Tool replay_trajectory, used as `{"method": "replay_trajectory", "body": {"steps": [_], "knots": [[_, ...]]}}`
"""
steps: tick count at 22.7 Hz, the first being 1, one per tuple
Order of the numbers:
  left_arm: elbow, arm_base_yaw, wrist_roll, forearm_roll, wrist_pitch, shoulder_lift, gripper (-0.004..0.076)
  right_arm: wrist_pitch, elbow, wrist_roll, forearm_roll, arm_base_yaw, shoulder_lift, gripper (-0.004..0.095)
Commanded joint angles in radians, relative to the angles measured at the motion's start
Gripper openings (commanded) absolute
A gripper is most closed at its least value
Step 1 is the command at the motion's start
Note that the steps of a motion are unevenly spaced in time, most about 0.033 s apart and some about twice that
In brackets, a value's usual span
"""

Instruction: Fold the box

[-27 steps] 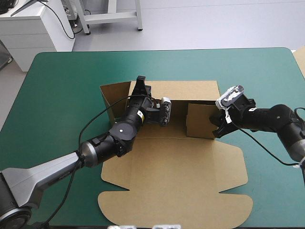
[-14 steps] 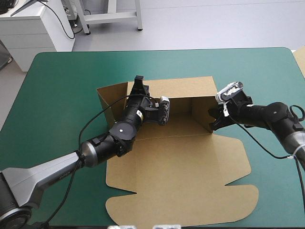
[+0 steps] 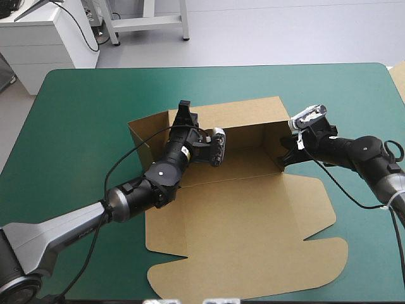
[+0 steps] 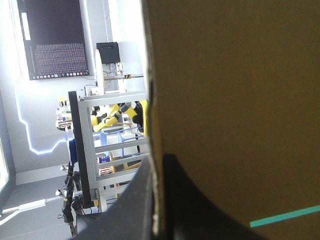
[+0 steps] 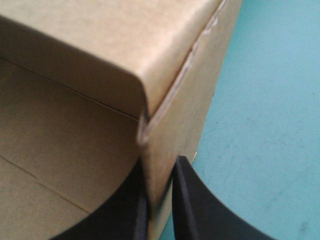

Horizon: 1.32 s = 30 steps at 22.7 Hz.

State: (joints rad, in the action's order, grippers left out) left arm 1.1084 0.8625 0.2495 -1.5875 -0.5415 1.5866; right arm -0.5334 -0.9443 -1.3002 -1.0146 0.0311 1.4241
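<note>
The brown box (image 3: 253, 215) lies on the teal-green cover, its wide lid flat toward the table's front. Its back wall (image 3: 243, 116) stands raised, and the short right wall (image 3: 273, 147) is upright beside it. My left gripper (image 3: 184, 113) is at the back wall's left end, shut on the board's edge. In the left wrist view, the board (image 4: 235, 100) fills the space ahead and runs between the black fingers (image 4: 157, 205). My right gripper (image 3: 285, 155) is shut on the right wall, whose corner (image 5: 150, 115) rises just ahead of the pinching fingers (image 5: 160, 200). A left flap (image 3: 147, 136) leans outward.
Bare teal-green cover (image 3: 82, 126) surrounds the box at the left, the far side and the right. A pale board edge (image 3: 400, 79) shows at the table's far right edge. The lid's rounded front corner (image 3: 329, 266) comes close to the front of the table.
The right gripper has moved toward the far side and swung the right wall from folded inward to upright. The whole sheet has turned, its front end swinging to the right. The left gripper has kept its hold.
</note>
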Motion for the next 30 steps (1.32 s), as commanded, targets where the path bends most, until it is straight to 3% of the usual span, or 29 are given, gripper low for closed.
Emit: {"method": "replay_trajectory", "body": {"steps": [1, 4, 9, 11, 12, 14, 16, 19, 25, 30], "knots": [[0.019, 0.008, 0.002, -0.016, 0.032, -0.031, -0.0008, -0.026, -0.028, -0.031, -0.052, 0.000, -0.050, 0.0001], [0.019, 0.008, 0.002, -0.016, 0.032, -0.026, -0.0008, -0.007, -0.028, 0.014, -0.018, 0.007, -0.073, 0.0001], [0.019, 0.008, 0.035, -0.016, 0.032, -0.016, 0.0001, 0.037, -0.028, 0.177, 0.144, 0.048, -0.084, 0.0001], [0.019, 0.008, 0.047, -0.014, 0.032, -0.013, 0.0069, 0.054, -0.028, 0.246, 0.220, 0.079, -0.084, 0.0001], [0.019, 0.008, 0.062, -0.016, 0.032, -0.013, 0.0148, 0.084, -0.028, 0.289, 0.247, 0.096, -0.082, 0.0001], [0.019, 0.008, 0.144, -0.021, 0.032, -0.013, 0.0270, 0.098, -0.028, 0.330, 0.254, 0.100, -0.076, 0.0001], [0.019, 0.013, 0.201, -0.037, 0.032, -0.013, 0.0340, 0.101, -0.028, 0.361, 0.268, 0.100, -0.061, 0.0001], [0.019, 0.077, 0.304, -0.187, 0.012, -0.034, 0.0342, 0.115, -0.028, 0.419, 0.308, 0.100, -0.036, 0.0001], [0.024, 0.235, 0.312, -0.200, -0.108, -0.065, 0.0330, 0.161, -0.028, 0.463, 0.313, 0.100, -0.016, 0.0001], [0.024, 0.353, 0.312, -0.200, -0.119, -0.100, 0.0280, 0.170, -0.028, 0.486, 0.317, 0.098, -0.016, 0.0001]]}}
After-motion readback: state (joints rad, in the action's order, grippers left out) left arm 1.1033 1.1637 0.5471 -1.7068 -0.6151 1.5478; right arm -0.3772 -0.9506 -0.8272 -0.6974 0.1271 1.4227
